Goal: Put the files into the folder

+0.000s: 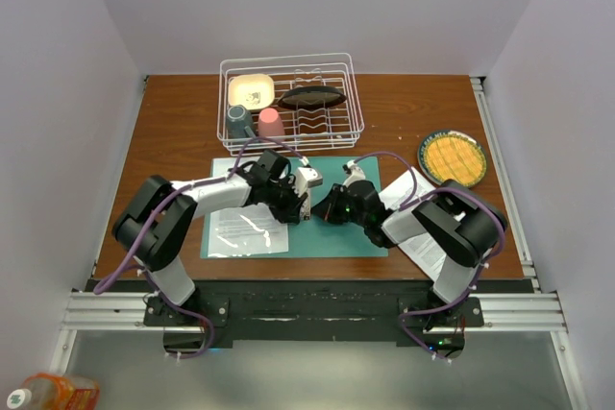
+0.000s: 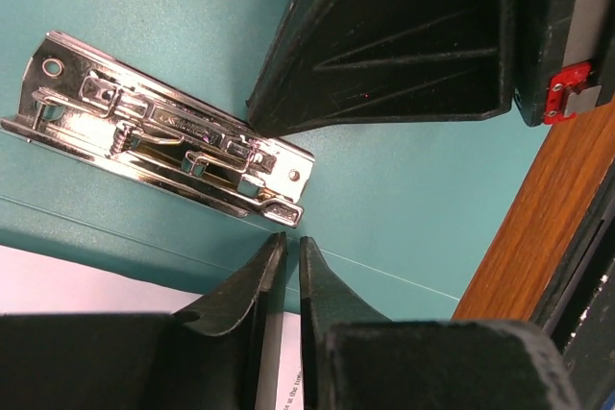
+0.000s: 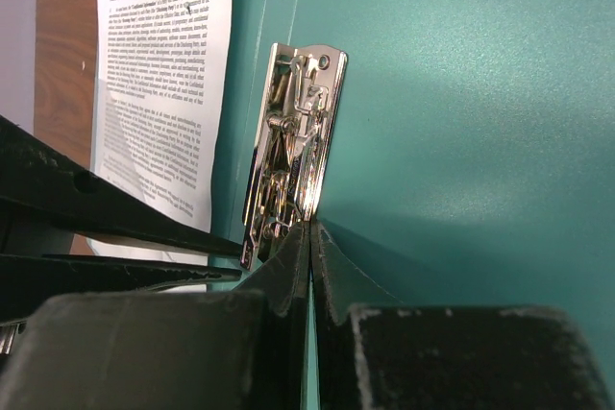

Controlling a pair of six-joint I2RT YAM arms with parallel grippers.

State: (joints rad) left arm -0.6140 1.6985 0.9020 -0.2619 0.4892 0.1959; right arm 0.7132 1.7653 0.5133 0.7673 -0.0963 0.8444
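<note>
The right gripper [image 3: 309, 232] is fully closed with nothing held, its tips set against the near end of the metal clip [image 3: 293, 141]. The left gripper [image 2: 292, 242] is nearly closed just beside the clip; whether anything is pinched cannot be told. If the clip is pushed off-centre, the tips may slip off it, or the folder [image 1: 322, 240] may be dragged and the files [image 1: 248, 228] on its left leaf skewed. The folder is laid open with its long axis across the table. Clip and sheets run lengthwise away from the arms, along the spine.
</note>
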